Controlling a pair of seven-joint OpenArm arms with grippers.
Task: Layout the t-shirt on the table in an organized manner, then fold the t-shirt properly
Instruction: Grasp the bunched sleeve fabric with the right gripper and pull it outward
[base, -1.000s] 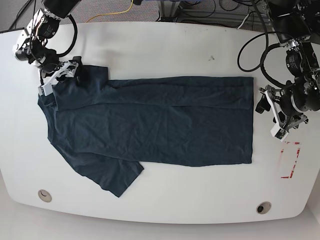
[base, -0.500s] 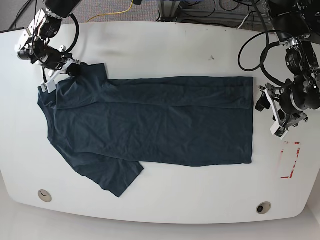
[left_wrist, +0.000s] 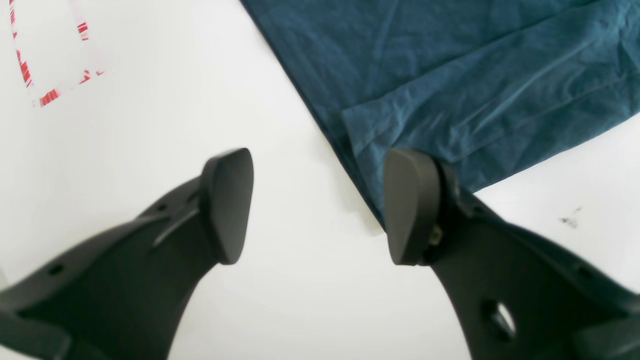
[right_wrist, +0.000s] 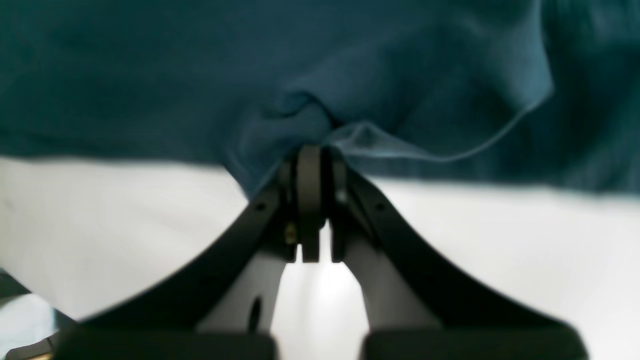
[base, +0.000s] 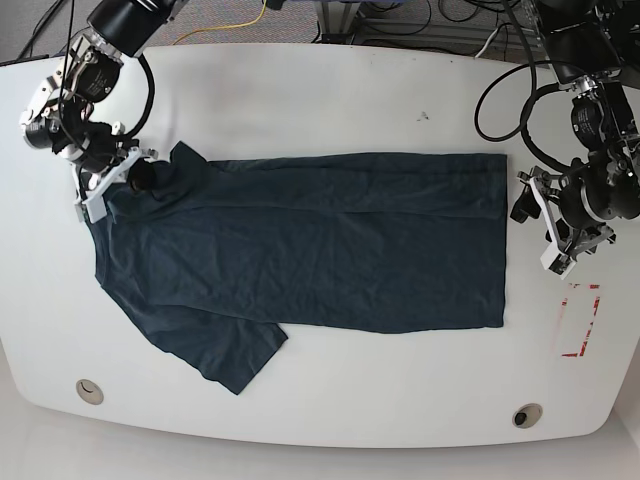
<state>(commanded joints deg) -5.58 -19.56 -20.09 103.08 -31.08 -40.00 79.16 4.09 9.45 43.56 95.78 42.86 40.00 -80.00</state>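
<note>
Lying flat across the middle of the glossy white curved-edged surface (base: 330, 90), the one dark navy-blue short-sleeved cotton t-shirt (base: 320, 240) shows soft, finely wrinkled fabric with no print. Its hem is a straight edge on the base view's right; one sleeve spreads out as a blunt flap toward the near edge, and the other sleeve is bunched at the far corner on that view's left.

The right tool (right_wrist: 312, 165) has its two black fingers pressed together on a pinched fold of that sleeve; the cloth puckers into a small ridge just above the tips, with a thin pale hem line curving away to one side. The left tool (left_wrist: 320, 205) stands apart, its two smooth, rounded black pads (left_wrist: 227, 200) over bare white surface, one of them overlapping the corner of the t-shirt's hem in the wrist view; whether it touches the cloth cannot be told.

One rectangle of red striped tape (base: 580, 320) marks the surface beside the left tool. Two round grommet holes (base: 90, 391) sit near the front edge, one toward each end.
</note>
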